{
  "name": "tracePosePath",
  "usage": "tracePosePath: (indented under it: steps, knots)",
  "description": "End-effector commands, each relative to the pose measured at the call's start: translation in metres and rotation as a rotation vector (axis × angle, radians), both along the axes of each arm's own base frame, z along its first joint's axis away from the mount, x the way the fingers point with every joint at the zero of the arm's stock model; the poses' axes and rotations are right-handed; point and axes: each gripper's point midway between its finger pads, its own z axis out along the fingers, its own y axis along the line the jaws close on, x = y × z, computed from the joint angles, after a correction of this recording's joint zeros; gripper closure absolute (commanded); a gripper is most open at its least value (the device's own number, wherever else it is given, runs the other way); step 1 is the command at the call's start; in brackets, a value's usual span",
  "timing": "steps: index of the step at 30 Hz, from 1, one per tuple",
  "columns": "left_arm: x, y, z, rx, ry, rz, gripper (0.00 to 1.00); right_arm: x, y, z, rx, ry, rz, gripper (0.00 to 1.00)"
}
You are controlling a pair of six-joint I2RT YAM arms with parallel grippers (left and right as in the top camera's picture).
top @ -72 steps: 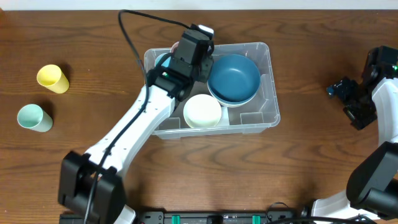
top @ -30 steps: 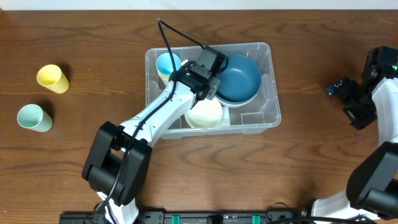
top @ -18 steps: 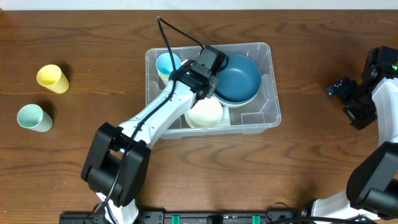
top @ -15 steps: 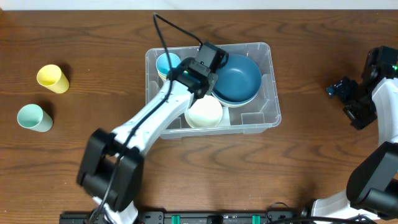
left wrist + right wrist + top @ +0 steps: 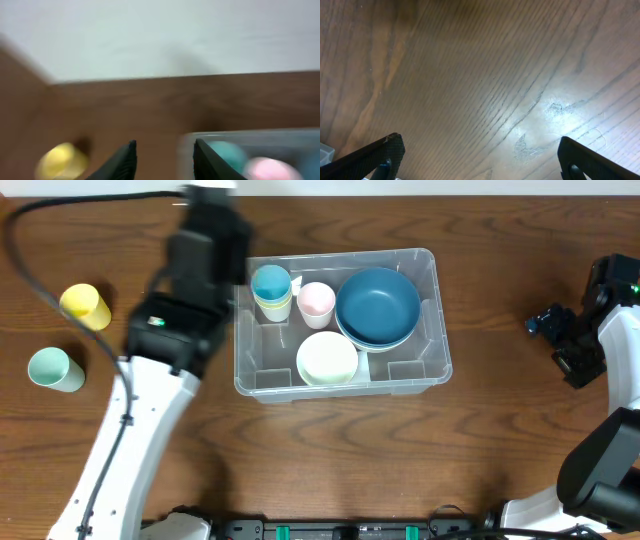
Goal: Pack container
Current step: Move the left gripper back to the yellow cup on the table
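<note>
Left claw (image 5: 165, 146) part open, empty — over counter (image 5: 330, 450) beside container (image 5: 262, 372), right claw (image 5: 479, 144) wide open — well apart, blue bowl (image 5: 376, 305) in container

The counter (image 5: 400, 460) is dark brown wood with visible grain. The container (image 5: 441, 345) sits on it near the centre. A yellow cup (image 5: 85, 306) and a mint-green cup (image 5: 54, 369) rest at the left, well apart from the container.
</note>
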Motion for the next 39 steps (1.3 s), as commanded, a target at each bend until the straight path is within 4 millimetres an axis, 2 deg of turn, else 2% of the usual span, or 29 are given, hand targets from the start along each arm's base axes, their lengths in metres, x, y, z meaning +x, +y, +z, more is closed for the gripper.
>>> tracePosePath:
  steps: [1, 4, 8, 10, 13, 18, 23, 28, 35, 39]
  knots:
    - [-0.002, 0.074, -0.012, -0.034, 0.021, 0.251, 0.61, 0.001, -0.002, 0.002, -0.004, -0.005, -0.017, 0.01]
    - [-0.008, 0.124, -0.033, -0.073, 0.073, 0.402, 0.60, 0.001, -0.002, 0.002, -0.004, -0.005, -0.017, 0.01]
    - [-0.007, 0.170, -0.068, -0.103, 0.163, 0.496, 0.52, 0.000, -0.002, 0.001, -0.004, -0.005, -0.017, 0.01]
    - [0.000, 0.183, -0.085, -0.128, 0.188, 0.513, 0.43, 0.001, -0.002, 0.002, -0.004, -0.005, -0.017, 0.01]
    - [0.013, 0.205, -0.111, -0.137, 0.209, 0.552, 0.37, 0.001, -0.002, 0.002, -0.004, -0.005, -0.017, 0.01]
    - [0.030, 0.239, -0.150, -0.143, 0.226, 0.613, 0.37, 0.001, -0.002, 0.002, -0.004, -0.005, -0.017, 0.01]
    - [0.040, 0.271, -0.177, -0.150, 0.214, 0.668, 0.37, 0.001, -0.002, 0.002, -0.004, -0.005, -0.017, 0.01]
    - [0.048, 0.282, -0.206, -0.198, 0.236, 0.648, 0.43, 0.001, -0.002, 0.002, -0.004, -0.005, -0.017, 0.01]
    - [0.052, 0.275, -0.251, -0.231, 0.325, 0.621, 0.46, 0.001, -0.002, 0.002, -0.004, -0.005, -0.017, 0.01]
    - [0.049, 0.272, -0.264, -0.233, 0.360, 0.621, 0.47, 0.001, -0.002, 0.002, -0.004, -0.005, -0.017, 0.01]
